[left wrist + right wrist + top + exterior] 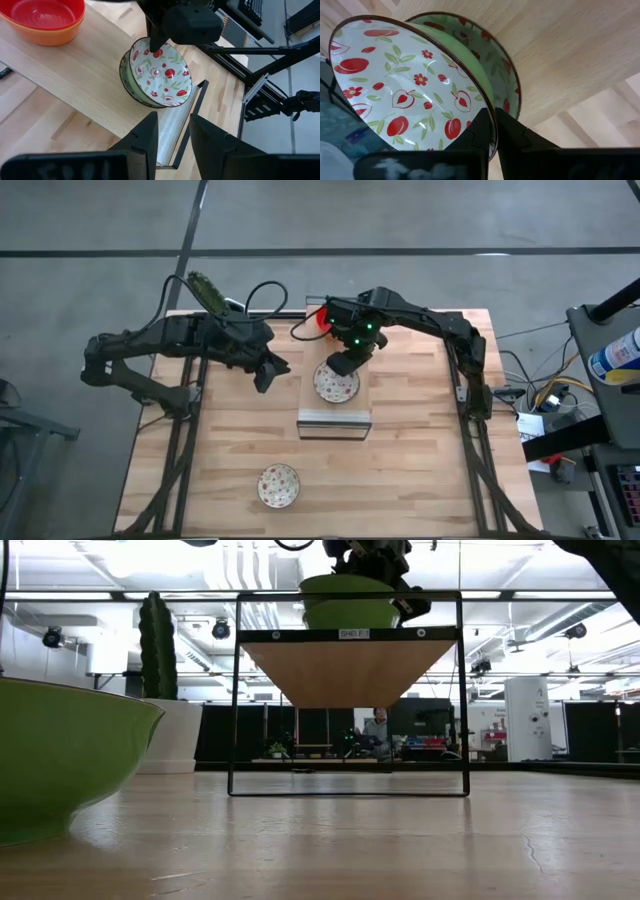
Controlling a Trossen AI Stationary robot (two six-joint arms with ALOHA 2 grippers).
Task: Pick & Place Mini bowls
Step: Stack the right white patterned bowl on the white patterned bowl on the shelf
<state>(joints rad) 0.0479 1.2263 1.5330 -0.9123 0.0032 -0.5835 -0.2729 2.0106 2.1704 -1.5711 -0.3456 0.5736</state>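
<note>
R gripper pinching floral bowl rim.
Tilted over 2nd bowl on shelf; L gripper beside, fingers apart, empty.

Bowl on the shelf is showing a white inside with red fruit, small red flowers and green leaves; outside is showing green, rim dark. A second bowl nested under it is showing the same pattern and green outside. Shelf is showing pale wood grain with a black metal frame. At the far end of the shelf, a red bowl is sitting in an orange bowl. In front of the shelf, a third patterned bowl is showing white with red specks. Table is showing light wood planks.
</note>
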